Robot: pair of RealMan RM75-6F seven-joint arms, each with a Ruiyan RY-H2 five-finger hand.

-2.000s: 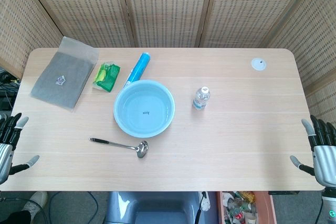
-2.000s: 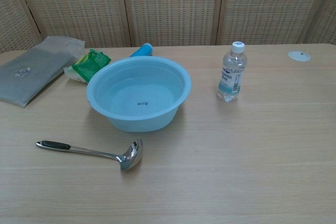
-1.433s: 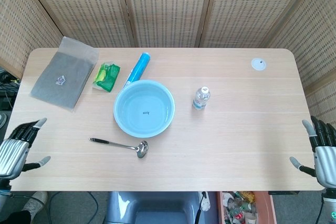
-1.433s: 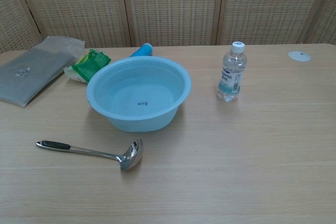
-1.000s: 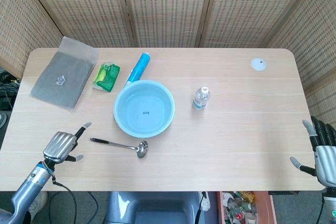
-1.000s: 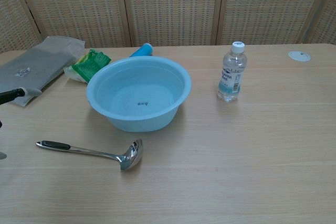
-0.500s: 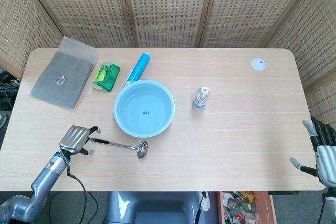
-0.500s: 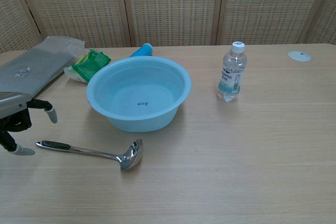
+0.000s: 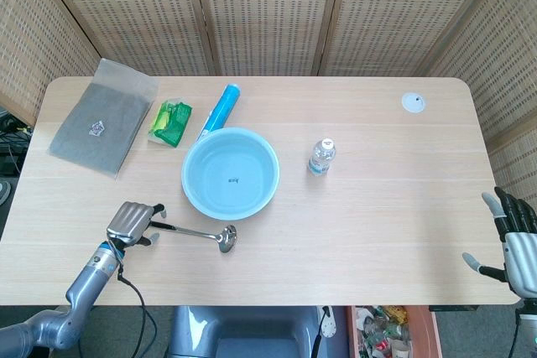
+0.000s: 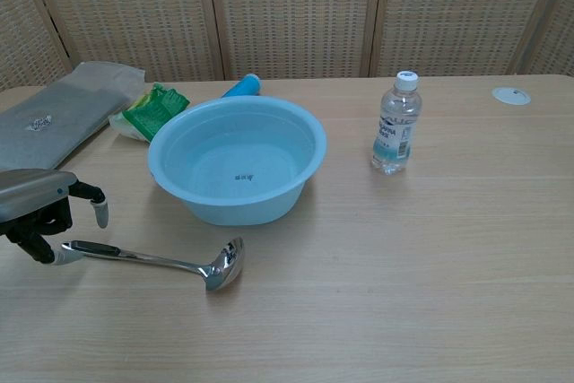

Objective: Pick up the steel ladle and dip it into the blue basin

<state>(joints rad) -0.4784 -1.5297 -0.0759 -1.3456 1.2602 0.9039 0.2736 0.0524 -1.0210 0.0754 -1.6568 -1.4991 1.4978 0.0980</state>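
Steel ladle (image 10: 161, 261) lies flat on the table (image 10: 404, 293), bowl end toward the blue basin (image 10: 236, 159), black-tipped handle pointing left. Not lifted yet.

Change: two seconds ago the left hand sat off the near-left table edge; it has since swept in over the tabletop and now the left hand (image 10: 40, 208) is right at the ladle's handle end. In the chest view its fingers curl down over the handle tip, one fingertip looks to be touching or just beside the handle, thumb low on the near side. Fingers apart, nothing clamped: hand not yet holding anything. In the head view, the left hand (image 9: 131, 222) covers the handle end, so exact contact is hard to tell. The ladle itself has not shifted across the frames.

Meaning: reach phase is about done, grasp comes next. Judgement: the thin handle flat on the wood will need a pinch from thumb and finger, and it could slide or roll if pushed sideways.

Right hand (image 9: 513, 241) at the far-right near edge, fingers spread, empty, essentially unmoved.

Further back: basin sits just behind the ladle bowl, near but apart, and seems to hold water, hard to be sure. Water bottle (image 10: 395, 125) upright to its right, apart. Behind the basin, a blue tube (image 9: 218, 109), a green packet (image 10: 151, 108), a grey pouch (image 10: 54, 116) far left, and a white disc (image 10: 511, 95) far right.
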